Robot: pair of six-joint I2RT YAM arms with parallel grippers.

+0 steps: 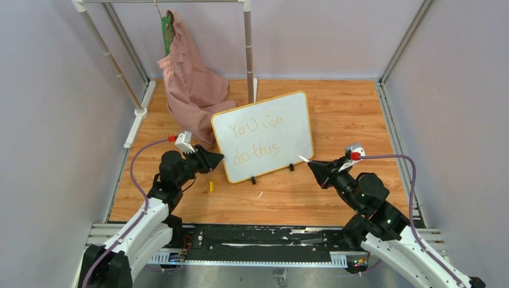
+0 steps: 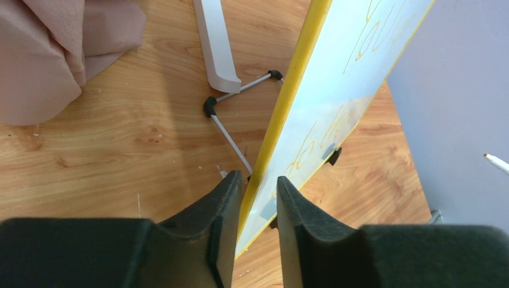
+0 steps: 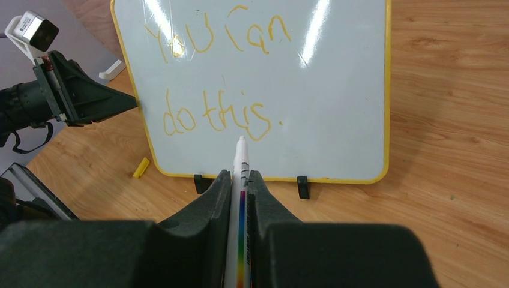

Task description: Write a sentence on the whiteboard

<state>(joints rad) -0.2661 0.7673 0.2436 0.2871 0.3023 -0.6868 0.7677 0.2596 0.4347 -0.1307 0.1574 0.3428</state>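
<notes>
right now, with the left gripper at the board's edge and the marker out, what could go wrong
1. The left gripper sits with jaws slightly apart astride the yellow edge of the whiteboard; pulling away crooked could snag the frame and tip the board, which rests on small black feet.
2. The right gripper holds the uncapped marker pointing at the sentence; drifting forward could add a stray line or smear it.

The whiteboard [image 1: 264,135] stands mid-table [image 1: 348,114], the sentence [image 1: 258,139] on its face. Behind it, to the left, a garment [image 1: 189,84] hangs on a rack [image 1: 248,42]. The left gripper [image 1: 217,157] straddles the board's left edge, with a small cap [image 1: 211,186] on the table just before it. To the right, apart from the board, the right gripper [image 1: 313,166] points a marker [image 1: 304,159] at it.
</notes>
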